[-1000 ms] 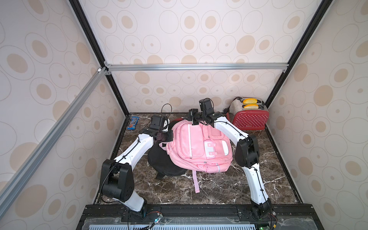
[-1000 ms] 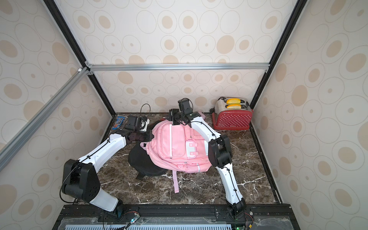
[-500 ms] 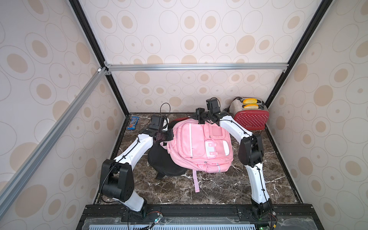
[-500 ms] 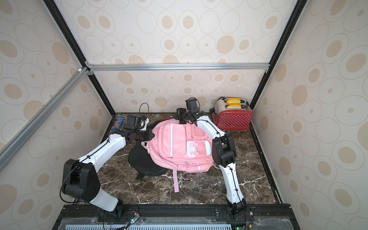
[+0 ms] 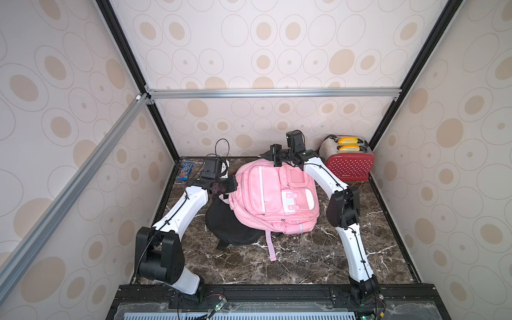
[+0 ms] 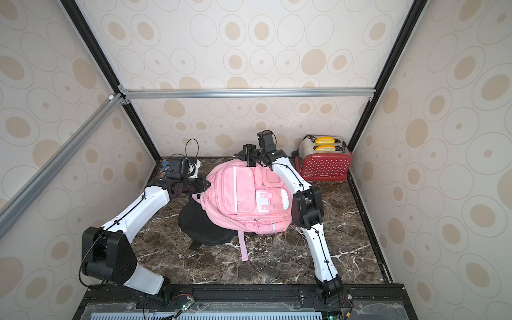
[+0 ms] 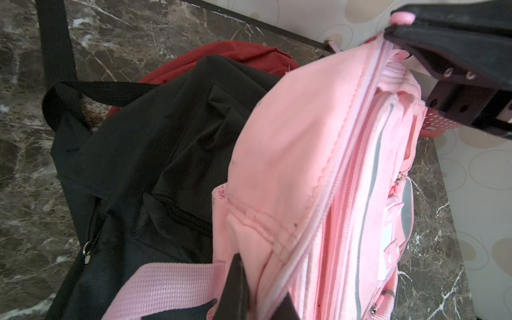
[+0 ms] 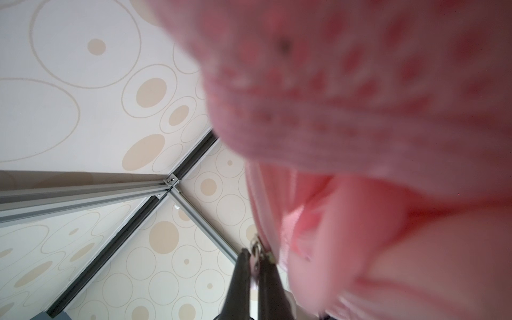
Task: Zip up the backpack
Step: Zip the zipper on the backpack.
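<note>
Top views: dark marble tabletop (image 5: 304, 263), dotted walls (image 5: 263, 55); L jaws pinch pink backpack (image 5: 271, 194), R jaws pinch zip pull (image 8: 256, 257).

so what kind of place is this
Probably a robot test booth, not a real room: wallpapered panels on an aluminium frame box in a marble-look tabletop, with props such as a red toaster and a pink backpack.

blue candy packet (image 5: 185, 171) on the marble floor by the back left corner, white lettering reading m&m's, red toaster (image 5: 348, 166), small pale brand mark low on its front, too small to read
</note>
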Tool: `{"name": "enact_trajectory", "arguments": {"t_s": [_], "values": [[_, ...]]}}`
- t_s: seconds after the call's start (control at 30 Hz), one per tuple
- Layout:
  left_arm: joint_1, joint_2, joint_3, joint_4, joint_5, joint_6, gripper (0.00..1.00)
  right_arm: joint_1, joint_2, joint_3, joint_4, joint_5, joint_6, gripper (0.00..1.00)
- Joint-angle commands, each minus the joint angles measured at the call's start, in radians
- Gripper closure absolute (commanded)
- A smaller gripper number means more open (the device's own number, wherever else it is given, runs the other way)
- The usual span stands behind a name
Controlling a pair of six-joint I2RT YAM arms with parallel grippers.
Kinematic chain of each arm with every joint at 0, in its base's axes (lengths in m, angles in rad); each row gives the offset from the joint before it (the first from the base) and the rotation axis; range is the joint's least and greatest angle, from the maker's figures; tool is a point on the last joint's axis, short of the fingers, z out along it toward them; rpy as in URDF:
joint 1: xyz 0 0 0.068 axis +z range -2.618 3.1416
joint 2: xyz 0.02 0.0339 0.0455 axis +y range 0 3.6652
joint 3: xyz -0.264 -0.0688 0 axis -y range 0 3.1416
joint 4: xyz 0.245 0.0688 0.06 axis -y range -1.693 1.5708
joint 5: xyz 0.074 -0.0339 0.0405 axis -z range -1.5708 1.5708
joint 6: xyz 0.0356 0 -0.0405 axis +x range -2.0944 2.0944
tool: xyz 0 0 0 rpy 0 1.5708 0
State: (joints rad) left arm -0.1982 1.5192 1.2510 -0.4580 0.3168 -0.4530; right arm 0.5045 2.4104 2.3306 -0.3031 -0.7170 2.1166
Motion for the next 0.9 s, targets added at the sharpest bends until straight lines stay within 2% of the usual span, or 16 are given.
{"name": "enact_trajectory", "arguments": {"t_s": [0.0,0.07,0.13,0.17,0.27,0.33,0.43,0.5,0.57,0.6,0.63,0.7,0.73,0.77,0.8,0.87], "values": [[0.059,-0.084,0.003,-0.145,-0.081,-0.052,1.00,-0.118,-0.043,-0.027,0.118,0.279,0.145,1.00],[0.067,-0.098,-0.012,-0.145,-0.077,-0.060,1.00,-0.119,-0.025,-0.054,0.133,0.281,0.148,1.00],[0.074,-0.108,-0.022,-0.143,-0.074,-0.067,1.00,-0.119,0.006,-0.002,0.127,0.279,0.127,1.00],[0.074,-0.107,-0.018,-0.144,-0.073,-0.064,1.00,-0.119,0.038,0.059,0.117,0.269,0.109,1.00],[0.075,-0.086,0.003,-0.146,-0.076,-0.057,1.00,-0.113,0.219,0.395,0.033,0.194,0.069,1.00],[0.074,-0.059,0.029,-0.148,-0.076,-0.050,1.00,-0.103,0.284,0.485,0.077,0.162,0.083,1.00],[0.076,-0.010,0.081,-0.160,-0.084,-0.035,1.00,-0.095,0.248,0.408,0.069,0.043,0.018,1.00],[0.076,0.013,0.107,-0.168,-0.095,-0.028,1.00,-0.078,0.152,0.233,0.107,0.021,-0.025,1.00],[0.075,0.034,0.129,-0.168,-0.097,-0.020,0.96,-0.056,0.071,0.046,0.240,0.033,-0.001,0.83],[0.076,0.041,0.140,-0.192,-0.100,-0.020,0.94,-0.050,0.063,0.029,0.246,0.017,-0.013,0.77],[0.076,0.043,0.143,-0.198,-0.107,-0.022,0.86,-0.047,0.073,0.048,0.240,0.005,-0.033,0.70],[0.077,0.048,0.158,-0.209,-0.116,-0.022,0.58,-0.041,0.109,0.127,0.224,-0.018,-0.055,0.03],[0.077,0.050,0.167,-0.219,-0.124,-0.023,0.40,-0.040,0.139,0.186,0.232,-0.023,-0.056,0.00],[0.077,0.050,0.175,-0.227,-0.132,-0.023,0.16,-0.040,0.176,0.259,0.236,-0.033,-0.053,0.00],[0.076,0.050,0.190,-0.242,-0.150,-0.022,0.01,-0.041,0.208,0.342,0.236,-0.038,-0.059,0.00],[0.076,0.043,0.216,-0.263,-0.177,-0.023,0.01,-0.044,0.246,0.451,0.274,-0.057,-0.063,0.00]]}}
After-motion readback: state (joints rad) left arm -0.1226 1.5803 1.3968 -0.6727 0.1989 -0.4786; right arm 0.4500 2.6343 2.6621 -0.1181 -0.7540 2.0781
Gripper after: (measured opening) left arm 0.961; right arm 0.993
